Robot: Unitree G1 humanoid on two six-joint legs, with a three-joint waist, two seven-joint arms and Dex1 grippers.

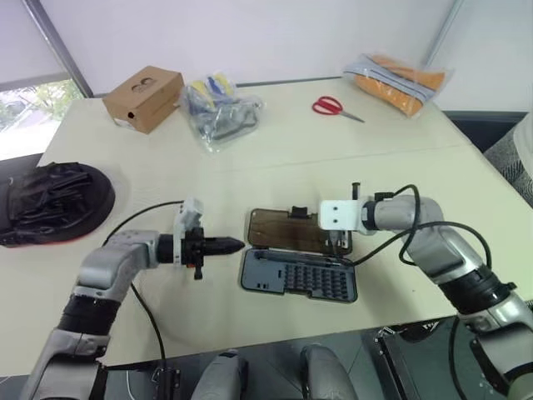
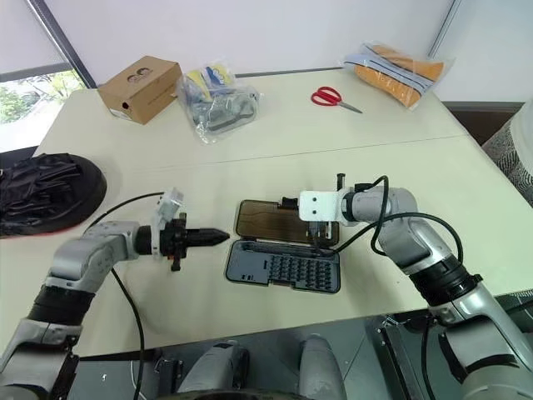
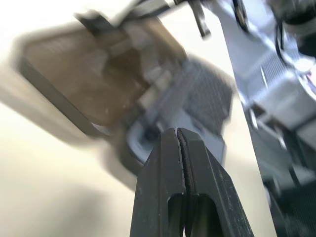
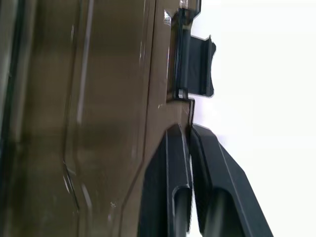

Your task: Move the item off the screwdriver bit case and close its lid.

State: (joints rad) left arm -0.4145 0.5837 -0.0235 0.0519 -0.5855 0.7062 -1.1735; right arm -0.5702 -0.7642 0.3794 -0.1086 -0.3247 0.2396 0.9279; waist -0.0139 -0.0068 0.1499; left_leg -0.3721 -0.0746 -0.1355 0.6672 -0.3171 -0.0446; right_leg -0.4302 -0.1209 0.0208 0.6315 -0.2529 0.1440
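Item [image 1: 52,202] sits far left of frame, already off the case [image 1: 301,276]. Lid [image 1: 287,231] lies flat open at centre. Right gripper [image 4: 189,136] pinched shut on lid's far edge beside latch tab [image 4: 196,66]; left gripper [image 1: 236,245] shut, empty. Risk: thin edge slips free mid-swing, or case skids.

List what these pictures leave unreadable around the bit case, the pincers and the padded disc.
- Right pincer: in the head views its white wrist mount hides the fingertips; whether it touches the lid is unclear.
- Bits in the screwdriver bit case: too small to identify; blurred in the left wrist view.
- Padded disc: cut off by the picture's edge.
- Bags' contents: obscured by crumpled plastic.
- Left pincer: shut, holding nothing.
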